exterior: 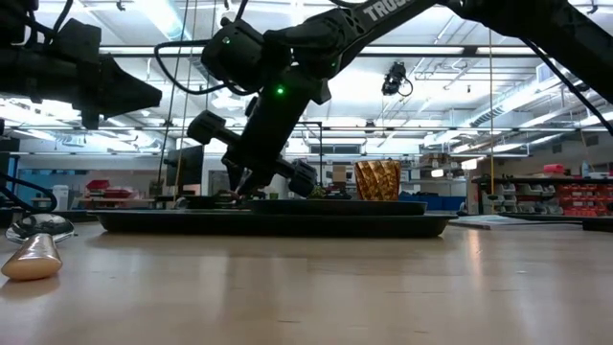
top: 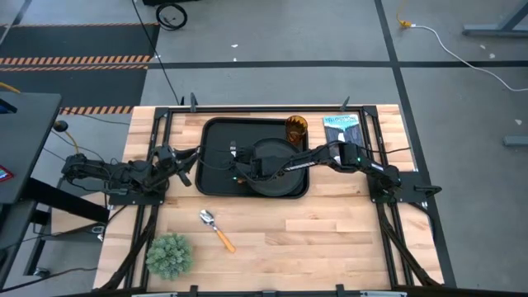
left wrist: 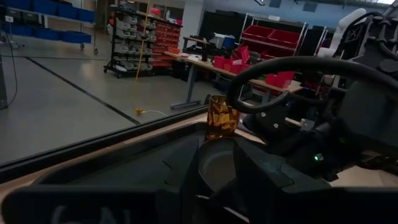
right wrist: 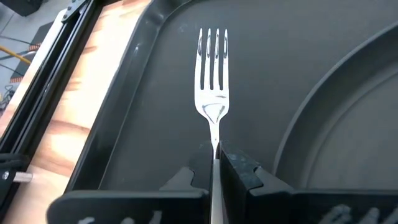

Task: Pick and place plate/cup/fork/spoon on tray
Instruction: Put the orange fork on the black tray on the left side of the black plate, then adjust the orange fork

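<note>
The black tray (top: 216, 140) lies mid-table. The round black plate (top: 279, 165) rests on its right half, and the amber cup (top: 297, 128) stands in its far right corner. My right gripper (top: 238, 171) reaches over the plate to the tray's left part and is shut on the fork (right wrist: 212, 81). The fork's tines point away over the tray floor, and its handle is hidden behind the fingers. The orange-handled spoon (top: 216, 229) lies on the bare table near the front. My left gripper (top: 183, 161) waits open beside the tray's left edge. My right gripper pinches the fork's thin metal neck (right wrist: 215, 140), just behind the base of the tines, between its two fingers. The fingers slant down from the table's right side and lie along the fork. Whether the tines touch the tray floor, I cannot tell.
A green tufted ball (top: 169, 256) sits at the near left corner. A blue and white packet (top: 341, 130) lies right of the cup. Dark frame rails (top: 162, 132) run along the table's left and right sides. Bare wood spreads in front of the tray.
</note>
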Controlling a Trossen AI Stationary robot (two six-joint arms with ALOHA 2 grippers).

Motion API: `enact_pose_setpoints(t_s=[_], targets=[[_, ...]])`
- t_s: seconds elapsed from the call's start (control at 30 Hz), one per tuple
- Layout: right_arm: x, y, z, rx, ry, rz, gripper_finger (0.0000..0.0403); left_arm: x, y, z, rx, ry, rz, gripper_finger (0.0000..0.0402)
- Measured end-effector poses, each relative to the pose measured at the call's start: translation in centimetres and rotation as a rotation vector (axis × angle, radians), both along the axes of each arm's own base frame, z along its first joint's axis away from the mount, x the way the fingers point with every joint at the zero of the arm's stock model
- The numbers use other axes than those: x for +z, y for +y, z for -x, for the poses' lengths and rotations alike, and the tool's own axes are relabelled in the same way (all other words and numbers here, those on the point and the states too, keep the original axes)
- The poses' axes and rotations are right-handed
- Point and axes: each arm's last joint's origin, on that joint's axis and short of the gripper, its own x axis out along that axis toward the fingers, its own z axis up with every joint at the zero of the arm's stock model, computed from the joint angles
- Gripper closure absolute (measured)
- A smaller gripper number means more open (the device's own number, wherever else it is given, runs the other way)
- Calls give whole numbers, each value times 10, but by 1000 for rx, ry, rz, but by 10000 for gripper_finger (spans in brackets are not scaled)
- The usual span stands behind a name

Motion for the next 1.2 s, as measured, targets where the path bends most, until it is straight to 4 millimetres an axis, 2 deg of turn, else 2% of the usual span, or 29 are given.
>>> enact_pose_setpoints(t_s=[0.4, 0.83, 0.93, 1.03, 1.13, 1.2], targets=[[1, -14, -1, -16, -23, -28, 379, 0, 0, 0, 0, 1, -1, 292], [2, -15, -2, -7, -33, -20, 324, 0, 0, 0, 0, 2, -1, 292], [4, -16, -4, 37, -22, 8, 322, 0, 0, 0, 0, 3, -2, 292], [8, -14, -8, 152, -16, 16, 322, 0, 0, 0, -7, 9, -9, 292], [16, -16, -11, 285, 20, -10, 323, 0, -2, -1, -81, 36, -52, 292], [20, -15, -9, 315, 87, 4, 324, -1, -3, -2, -116, 53, -75, 292]])
